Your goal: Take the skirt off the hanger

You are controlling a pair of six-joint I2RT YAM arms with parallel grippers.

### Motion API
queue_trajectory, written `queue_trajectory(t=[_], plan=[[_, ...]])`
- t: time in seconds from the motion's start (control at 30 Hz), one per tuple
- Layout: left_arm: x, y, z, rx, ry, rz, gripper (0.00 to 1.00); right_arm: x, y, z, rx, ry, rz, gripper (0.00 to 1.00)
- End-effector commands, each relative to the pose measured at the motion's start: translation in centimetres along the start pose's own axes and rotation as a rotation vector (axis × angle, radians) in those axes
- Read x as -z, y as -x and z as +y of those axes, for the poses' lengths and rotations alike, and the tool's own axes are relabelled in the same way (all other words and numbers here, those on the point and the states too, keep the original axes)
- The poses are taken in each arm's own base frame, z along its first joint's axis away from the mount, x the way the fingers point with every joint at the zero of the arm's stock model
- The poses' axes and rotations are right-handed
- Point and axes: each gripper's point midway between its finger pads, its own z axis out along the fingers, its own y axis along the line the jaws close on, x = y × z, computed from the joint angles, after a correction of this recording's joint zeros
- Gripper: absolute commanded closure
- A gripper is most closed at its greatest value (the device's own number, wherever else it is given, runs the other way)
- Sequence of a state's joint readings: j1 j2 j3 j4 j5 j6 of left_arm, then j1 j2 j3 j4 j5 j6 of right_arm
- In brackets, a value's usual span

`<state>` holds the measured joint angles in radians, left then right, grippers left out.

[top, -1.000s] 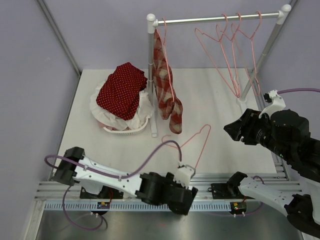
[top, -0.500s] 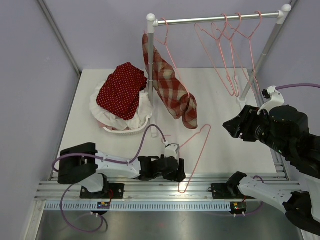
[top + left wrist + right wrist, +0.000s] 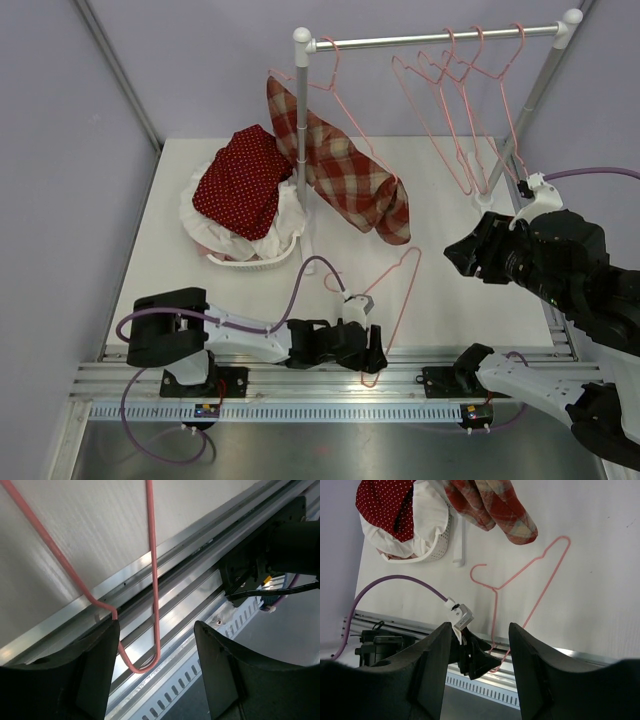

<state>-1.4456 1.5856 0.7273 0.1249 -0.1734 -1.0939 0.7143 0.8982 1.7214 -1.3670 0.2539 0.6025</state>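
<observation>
The plaid skirt (image 3: 345,175) hangs on its hanger (image 3: 333,70) at the left end of the rail (image 3: 440,38), slanting down toward our right. We judge our right gripper (image 3: 462,258) the nearer; it is raised beside the hem, jaws spread and empty. Our left gripper (image 3: 372,352) lies low at the table's near edge, jaws apart astride a loose hanger (image 3: 406,292).

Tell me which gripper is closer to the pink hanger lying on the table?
Left. The left gripper is at the near end of the pink hanger, jaws astride its wire; the right gripper hovers apart, to its right.
</observation>
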Motion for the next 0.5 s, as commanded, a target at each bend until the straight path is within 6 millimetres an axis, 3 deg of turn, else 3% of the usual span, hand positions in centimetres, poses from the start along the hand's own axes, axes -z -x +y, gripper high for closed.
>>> queue_trajectory(t=[0.0,0.13,0.3,0.47], plan=[[0.9,0.3,-0.9,0.031,0.033,-0.043,0.35,0.1,-2.1,-2.4,0.038,-0.102,0.079,0.43],[1.2,-0.9,0.0,0.05,0.075,-0.047,0.36,0.0,-2.3,-2.3,0.035,-0.093,0.083,0.43],[1.3,-0.2,0.9,0.071,0.086,-0.112,0.36,-0.1,-2.7,-2.2,0.034,-0.084,0.093,0.44],[0.1,0.5,0.8,0.053,0.095,-0.135,0.35,-0.2,-2.7,-2.1,0.033,-0.077,0.094,0.45]])
